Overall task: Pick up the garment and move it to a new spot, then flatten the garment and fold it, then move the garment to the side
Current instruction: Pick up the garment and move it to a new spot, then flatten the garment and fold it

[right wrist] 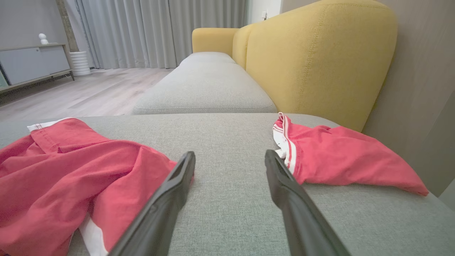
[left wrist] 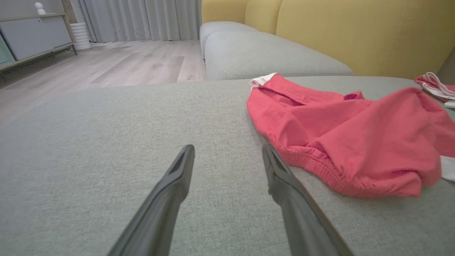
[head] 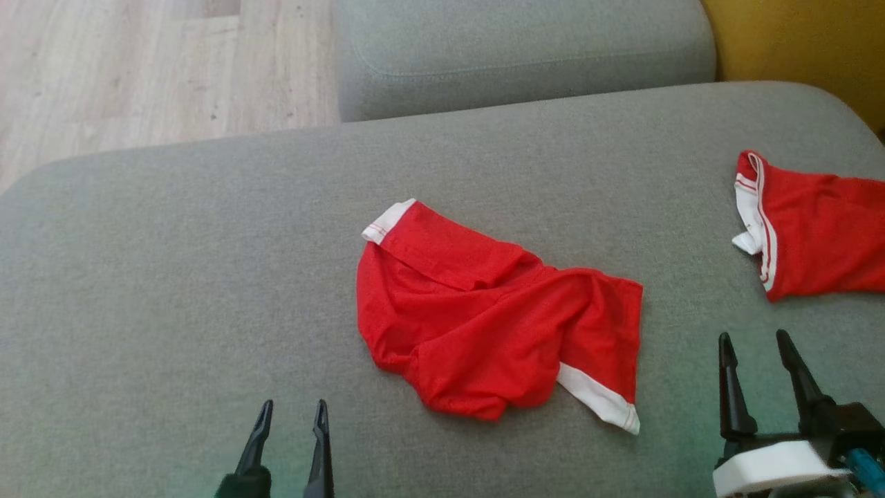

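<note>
A crumpled red garment [head: 484, 318] with white trim lies in the middle of the grey sofa seat [head: 173, 277]. The same garment [left wrist: 348, 138] sits to the right of my fingers in the left wrist view, and the garment [right wrist: 71, 170] reaches up to my left finger in the right wrist view. My left gripper [head: 290, 409] hovers open at the lower left, short of the cloth, with nothing between its fingers. At the lower right, my right gripper [head: 755, 340] is open and empty too, to the right of the garment's white-trimmed corner.
A second red garment [head: 816, 228] with white stripes lies at the seat's right edge, also seen as the striped garment [right wrist: 337, 156]. Another grey cushion [head: 518, 55] lies beyond, yellow backrests [right wrist: 312, 60] to the right, wooden floor [head: 138, 69] to the left.
</note>
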`<state>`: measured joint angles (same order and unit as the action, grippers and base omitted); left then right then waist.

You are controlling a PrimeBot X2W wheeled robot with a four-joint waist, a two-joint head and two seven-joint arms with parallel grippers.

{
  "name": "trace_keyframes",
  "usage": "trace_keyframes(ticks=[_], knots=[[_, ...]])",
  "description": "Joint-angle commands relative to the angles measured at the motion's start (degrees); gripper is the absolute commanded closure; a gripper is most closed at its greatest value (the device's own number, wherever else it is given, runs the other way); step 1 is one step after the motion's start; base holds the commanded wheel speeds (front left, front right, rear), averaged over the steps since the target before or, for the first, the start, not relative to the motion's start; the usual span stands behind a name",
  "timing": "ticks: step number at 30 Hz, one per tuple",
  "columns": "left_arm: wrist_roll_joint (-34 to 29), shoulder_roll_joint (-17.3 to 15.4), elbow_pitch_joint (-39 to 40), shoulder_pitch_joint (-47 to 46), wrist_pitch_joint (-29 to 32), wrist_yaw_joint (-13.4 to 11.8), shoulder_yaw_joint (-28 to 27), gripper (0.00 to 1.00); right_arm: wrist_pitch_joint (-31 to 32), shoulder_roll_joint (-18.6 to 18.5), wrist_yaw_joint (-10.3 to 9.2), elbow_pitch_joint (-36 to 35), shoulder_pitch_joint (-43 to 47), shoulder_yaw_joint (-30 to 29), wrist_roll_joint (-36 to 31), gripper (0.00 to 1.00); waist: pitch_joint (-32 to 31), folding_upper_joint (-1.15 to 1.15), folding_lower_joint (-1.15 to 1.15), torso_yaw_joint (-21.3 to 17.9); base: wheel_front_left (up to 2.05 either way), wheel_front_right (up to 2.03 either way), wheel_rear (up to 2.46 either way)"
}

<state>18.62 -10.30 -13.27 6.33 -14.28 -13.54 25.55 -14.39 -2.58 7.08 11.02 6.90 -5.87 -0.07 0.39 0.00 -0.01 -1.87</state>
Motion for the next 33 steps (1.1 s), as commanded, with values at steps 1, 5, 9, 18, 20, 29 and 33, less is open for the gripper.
trace_keyframes(ticks=[1,5,9,18,20,29,33], knots=[[-0.68,0.44,1.93,-1.0,-0.7,0.3,-2.67,0.0,-0.61,-0.44,0.41,-1.54,-1.19,1.28,-0.06,0.0,-0.23,0.0,0.01,0.3,0.0,0.0,0.0],[-2.63,1.88,2.34,0.2,-0.71,1.68,-6.02,0.0,-0.61,-0.35,0.41,-0.7,-1.18,1.9,0.19,0.0,-0.39,0.0,0.01,0.57,0.0,0.0,0.0],[-4.26,2.74,2.7,1.25,-0.71,3.41,-9.06,0.0,-0.61,-0.32,0.41,0.01,-1.38,3.03,0.92,0.0,-0.51,0.0,0.01,0.72,0.0,0.0,0.0],[-6.77,4.71,2.71,2.28,-0.72,6.93,-13.73,0.0,-0.61,-0.31,0.41,1.21,-1.57,4.6,1.74,0.0,-0.58,0.0,0.01,1.24,0.0,0.0,0.0],[-7.29,5.1,2.67,2.41,-0.72,7.57,-14.39,0.0,-0.61,-0.31,0.41,1.28,-1.63,4.67,1.8,0.0,-0.59,0.0,0.01,1.29,0.0,0.0,0.0],[-8.92,6.32,2.25,2.46,-0.72,9.33,-16.16,0.0,-0.61,-0.31,0.41,1.37,-1.79,4.97,2.06,0.0,-0.33,0.0,0.01,1.49,0.0,0.0,0.0],[-9.39,6.71,2.03,2.36,-0.72,9.86,-16.88,0.0,-0.61,-0.31,0.41,1.31,-1.8,4.82,2.06,0.0,-0.23,0.0,0.01,1.68,0.0,0.0,0.0]])
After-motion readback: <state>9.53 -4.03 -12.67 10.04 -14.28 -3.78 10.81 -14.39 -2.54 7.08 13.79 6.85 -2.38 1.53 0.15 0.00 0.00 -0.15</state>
